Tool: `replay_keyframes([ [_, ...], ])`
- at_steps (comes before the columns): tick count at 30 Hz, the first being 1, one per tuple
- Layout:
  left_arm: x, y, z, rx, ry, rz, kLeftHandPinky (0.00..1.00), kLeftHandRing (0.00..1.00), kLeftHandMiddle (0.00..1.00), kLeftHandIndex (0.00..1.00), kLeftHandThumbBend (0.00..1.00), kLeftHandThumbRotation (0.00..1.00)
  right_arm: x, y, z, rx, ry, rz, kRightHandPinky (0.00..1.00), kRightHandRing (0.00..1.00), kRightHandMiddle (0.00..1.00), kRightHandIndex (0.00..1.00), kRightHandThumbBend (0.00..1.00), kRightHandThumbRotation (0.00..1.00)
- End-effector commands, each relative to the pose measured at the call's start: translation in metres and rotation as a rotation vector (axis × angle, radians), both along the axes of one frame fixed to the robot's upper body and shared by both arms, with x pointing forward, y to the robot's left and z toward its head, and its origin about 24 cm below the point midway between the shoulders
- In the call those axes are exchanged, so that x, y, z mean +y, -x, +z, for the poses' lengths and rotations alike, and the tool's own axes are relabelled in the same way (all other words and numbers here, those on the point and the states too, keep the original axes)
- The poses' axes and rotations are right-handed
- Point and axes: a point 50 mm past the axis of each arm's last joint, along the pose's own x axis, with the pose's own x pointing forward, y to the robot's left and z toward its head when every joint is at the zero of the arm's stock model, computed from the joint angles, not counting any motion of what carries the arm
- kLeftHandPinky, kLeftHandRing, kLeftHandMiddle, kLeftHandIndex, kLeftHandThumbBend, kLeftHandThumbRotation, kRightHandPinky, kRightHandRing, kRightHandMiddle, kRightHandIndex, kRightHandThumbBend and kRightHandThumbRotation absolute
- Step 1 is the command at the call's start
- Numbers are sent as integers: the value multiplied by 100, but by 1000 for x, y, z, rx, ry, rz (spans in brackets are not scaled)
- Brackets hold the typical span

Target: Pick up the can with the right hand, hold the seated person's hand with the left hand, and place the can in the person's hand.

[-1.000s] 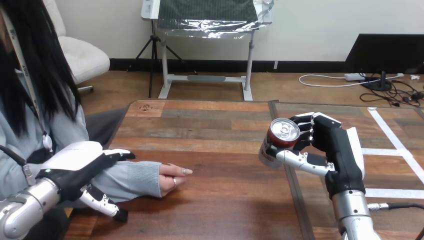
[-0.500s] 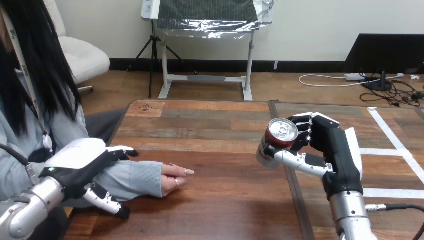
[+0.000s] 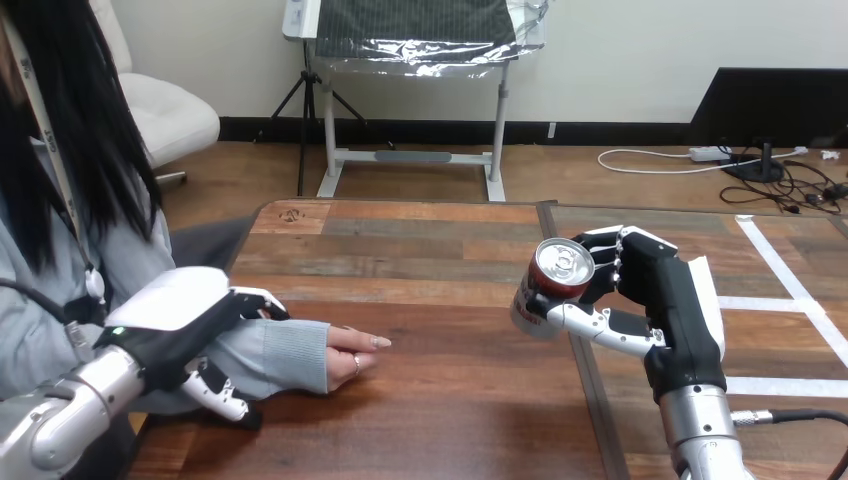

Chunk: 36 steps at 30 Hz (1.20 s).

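A red can with a silver top hangs tilted above the table right of centre, and my right hand is shut on it, thumb across its near side and fingers behind it. The person's hand lies flat on the wooden table at the left, reaching out of a light blue sleeve. My left hand hovers open over that sleeve's forearm, fingers stretched across the far side and thumb on the near side. A wide stretch of table separates the can from the person's hand.
White tape lines cross the table's right part. A dark seam runs down the tabletop under the can. The person's torso fills the left edge beside my left arm.
My left hand has moved slightly to the right, further over the person's sleeved forearm. My right hand has carried the can slightly left. The person's hand has stayed put.
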Motion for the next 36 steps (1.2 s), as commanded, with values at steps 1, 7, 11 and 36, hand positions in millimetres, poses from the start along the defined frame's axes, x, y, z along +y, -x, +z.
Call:
replay_keyframes([
  [1,-12,-13,19,-90,25,-45,45,49,54,55,96,0,3,-13,26,-112,2,13,37,42,48,51,81,0],
  [7,-14,-14,21,-90,31,-51,39,44,49,51,92,0,4,-13,25,-109,5,14,37,42,48,51,80,0],
  [11,-15,-13,22,-92,42,-55,36,41,47,49,91,0,5,-13,25,-105,9,15,37,42,48,51,80,0],
  [36,-17,-13,24,-89,65,-67,23,30,37,39,87,0,10,-12,23,-93,2,28,38,42,49,51,79,0],
])
